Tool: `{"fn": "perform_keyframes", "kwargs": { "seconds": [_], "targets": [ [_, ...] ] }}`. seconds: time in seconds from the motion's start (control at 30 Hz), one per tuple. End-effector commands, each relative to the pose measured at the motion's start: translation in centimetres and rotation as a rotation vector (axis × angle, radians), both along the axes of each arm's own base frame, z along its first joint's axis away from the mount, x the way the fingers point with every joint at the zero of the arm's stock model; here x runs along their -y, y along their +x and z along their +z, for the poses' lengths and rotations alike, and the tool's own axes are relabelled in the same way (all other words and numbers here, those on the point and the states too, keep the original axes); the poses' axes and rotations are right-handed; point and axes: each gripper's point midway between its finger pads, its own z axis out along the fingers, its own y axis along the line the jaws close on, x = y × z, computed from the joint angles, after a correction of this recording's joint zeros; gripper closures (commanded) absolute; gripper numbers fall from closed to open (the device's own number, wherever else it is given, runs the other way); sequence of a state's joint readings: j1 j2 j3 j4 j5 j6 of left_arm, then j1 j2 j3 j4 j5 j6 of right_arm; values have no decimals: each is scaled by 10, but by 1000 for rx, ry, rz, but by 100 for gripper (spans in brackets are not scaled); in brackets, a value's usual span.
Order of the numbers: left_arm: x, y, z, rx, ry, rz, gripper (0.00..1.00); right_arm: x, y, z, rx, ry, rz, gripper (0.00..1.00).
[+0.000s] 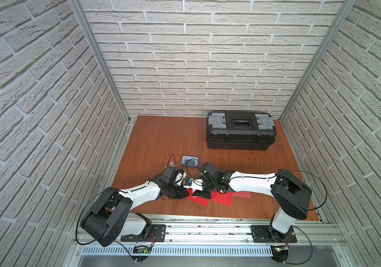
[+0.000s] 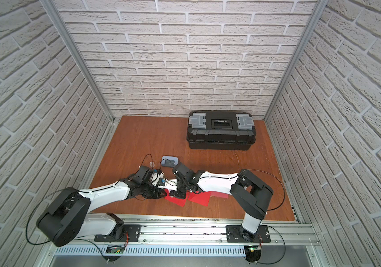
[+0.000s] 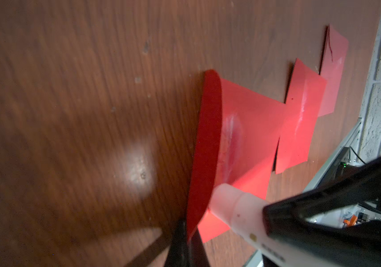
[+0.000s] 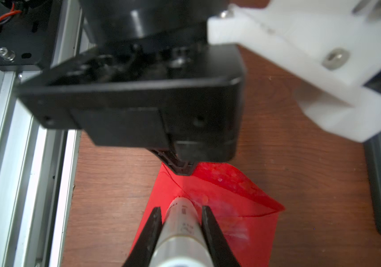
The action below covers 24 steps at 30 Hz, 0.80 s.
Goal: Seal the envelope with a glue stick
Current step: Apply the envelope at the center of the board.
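Glue stick (image 4: 182,228), clenched in my right fingers (image 4: 149,233), points tip-first beneath the envelope flap (image 4: 231,182) my left fingers (image 4: 180,166) pinch.

Wd tbl (image 1: 161,138): red envs (image 1: 222,199), toolbox (image 1: 240,129), punch (image 1: 190,161)

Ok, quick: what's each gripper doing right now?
Left gripper: closed, pinching the red envelope's flap.
Right gripper: closed on the glue stick.
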<state>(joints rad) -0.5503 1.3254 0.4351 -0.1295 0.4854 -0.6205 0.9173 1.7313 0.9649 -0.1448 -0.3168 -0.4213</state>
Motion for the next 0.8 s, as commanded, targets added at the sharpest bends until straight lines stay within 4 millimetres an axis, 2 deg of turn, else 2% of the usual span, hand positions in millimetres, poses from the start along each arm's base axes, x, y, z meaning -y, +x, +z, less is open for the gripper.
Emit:
{"fn": "perform_keyframes", "kwargs": {
  "seconds": [0.0, 0.1, 0.2, 0.37, 0.47, 0.57, 0.67, 0.77],
  "targets": [
    [-21, -16, -23, -68, 106, 14, 100, 46, -1, -48, 3, -240, -118, 97],
    [-21, -15, -23, -68, 104, 13, 100, 62, 38, -41, 193, -306, -279, 97],
    [-20, -15, -23, -69, 105, 12, 100, 63, 47, -35, 229, -297, -322, 98],
    [-21, -16, -24, -71, 106, 13, 100, 39, -2, -35, 32, -165, -116, 97],
    [-21, -16, -24, -71, 110, 16, 100, 36, -37, -32, -97, -123, 20, 97],
    [-22, -15, -24, -70, 111, 18, 100, 35, -57, -30, -195, -112, 87, 97],
    [-21, -15, -24, -72, 109, 17, 100, 36, -47, -36, -157, -131, 45, 97],
    [-21, -16, -25, -75, 111, 15, 100, 40, -8, -40, 5, -172, -109, 98]
  ]
}}
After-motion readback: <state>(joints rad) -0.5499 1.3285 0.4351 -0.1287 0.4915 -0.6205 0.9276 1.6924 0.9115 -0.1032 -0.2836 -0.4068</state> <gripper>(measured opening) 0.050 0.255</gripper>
